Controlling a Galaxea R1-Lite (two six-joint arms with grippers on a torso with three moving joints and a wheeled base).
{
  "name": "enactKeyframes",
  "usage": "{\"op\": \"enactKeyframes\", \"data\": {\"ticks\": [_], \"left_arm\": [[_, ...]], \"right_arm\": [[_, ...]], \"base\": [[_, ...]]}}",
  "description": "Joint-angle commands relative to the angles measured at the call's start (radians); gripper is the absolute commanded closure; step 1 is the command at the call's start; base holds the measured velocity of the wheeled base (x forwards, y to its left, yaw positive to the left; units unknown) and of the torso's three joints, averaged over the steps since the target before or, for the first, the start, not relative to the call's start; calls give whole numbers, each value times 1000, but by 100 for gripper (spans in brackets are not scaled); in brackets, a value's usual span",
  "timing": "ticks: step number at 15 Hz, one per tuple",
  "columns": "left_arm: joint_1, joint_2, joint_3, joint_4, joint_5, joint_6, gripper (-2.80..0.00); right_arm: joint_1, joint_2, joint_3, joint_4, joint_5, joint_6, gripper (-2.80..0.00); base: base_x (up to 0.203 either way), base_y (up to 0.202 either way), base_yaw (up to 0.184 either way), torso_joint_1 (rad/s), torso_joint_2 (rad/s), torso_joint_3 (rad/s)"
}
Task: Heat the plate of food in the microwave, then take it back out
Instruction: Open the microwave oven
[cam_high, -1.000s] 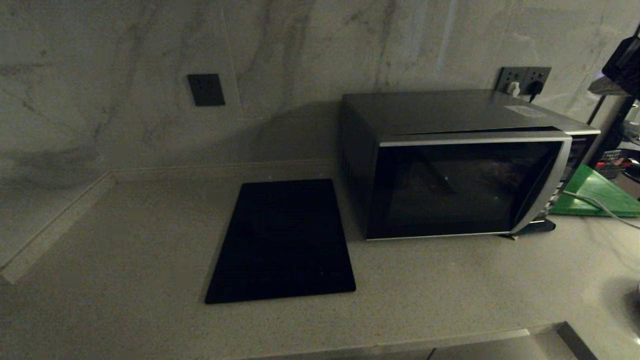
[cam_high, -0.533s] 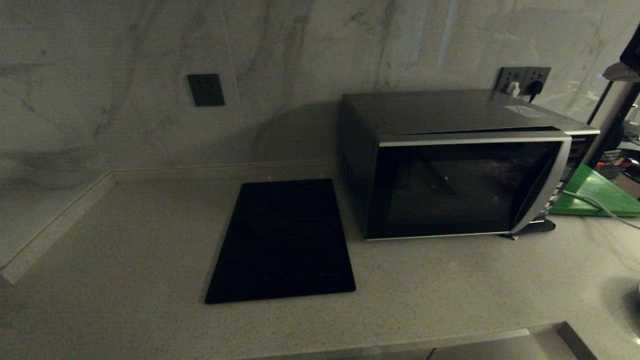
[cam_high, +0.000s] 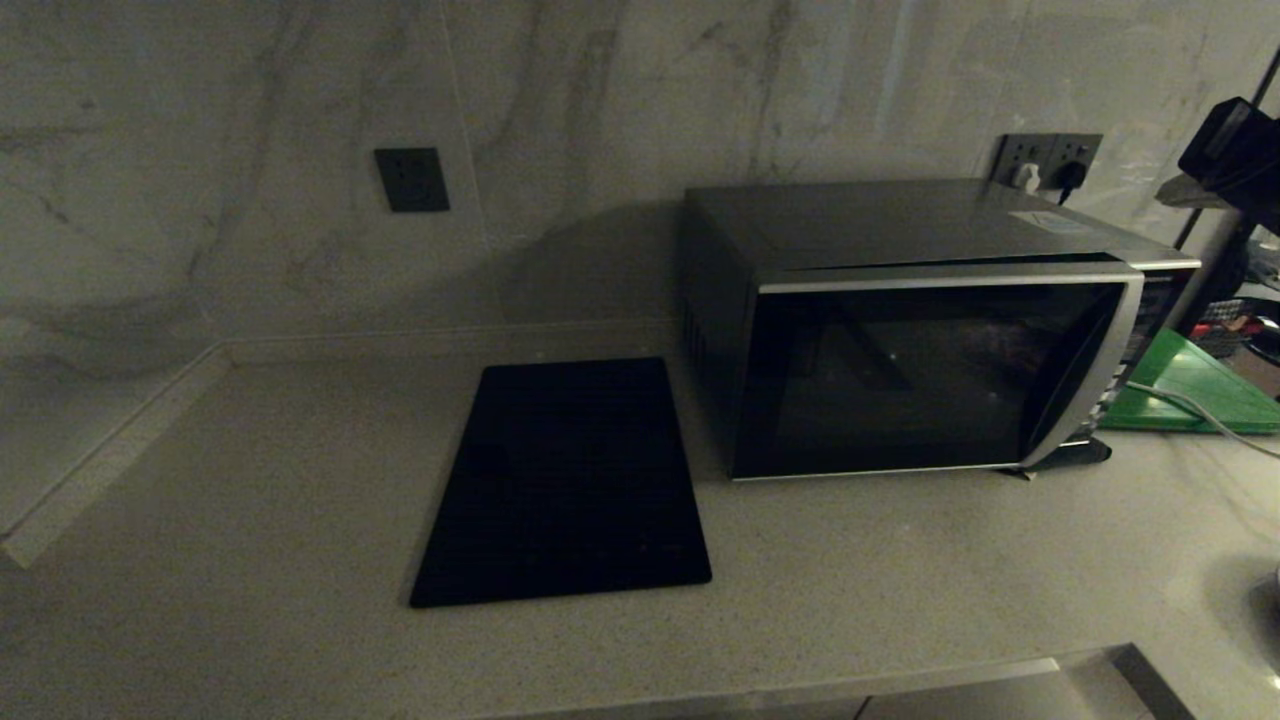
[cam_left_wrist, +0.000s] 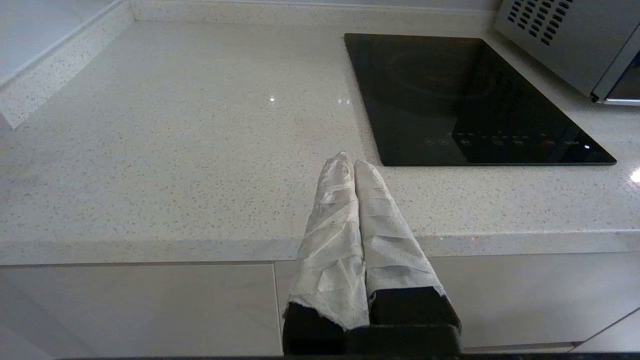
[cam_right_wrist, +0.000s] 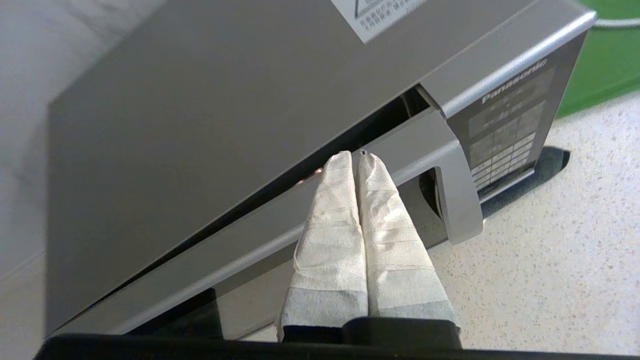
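R claw (cam_right_wrist: 354, 156), pinched closed, above microwave (cam_right_wrist: 200, 125) door's top edge.

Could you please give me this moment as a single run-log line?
microwave: door slightly ajar | right gripper: fingers shut, above door's top edge | left gripper: shut, parked over counter edge | plate: not visible

Right arm shifted at the frame's upper right edge

In the head view, the dark part of the right arm (cam_high: 1235, 150) sat at the right edge a second earlier, had slid almost out of frame half a second later (only a sliver showed in the top corner), and then came back further into view, above and to the right of the microwave (cam_high: 920, 330). Its taped fingers moved slightly with it.
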Motion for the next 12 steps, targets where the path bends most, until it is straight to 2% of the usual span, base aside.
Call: {"op": "enactKeyframes", "data": {"ticks": [1, 12], "left_arm": [[0, 2, 0, 0, 0, -1, 0], [0, 2, 0, 0, 0, -1, 0]], "right_arm": [[0, 45, -2, 0, -2, 2, 0], [-1, 144, -17, -74, -47, -19, 0]], "base": [[0, 0, 0, 0, 0, 0], [0, 0, 0, 0, 0, 0]]}}
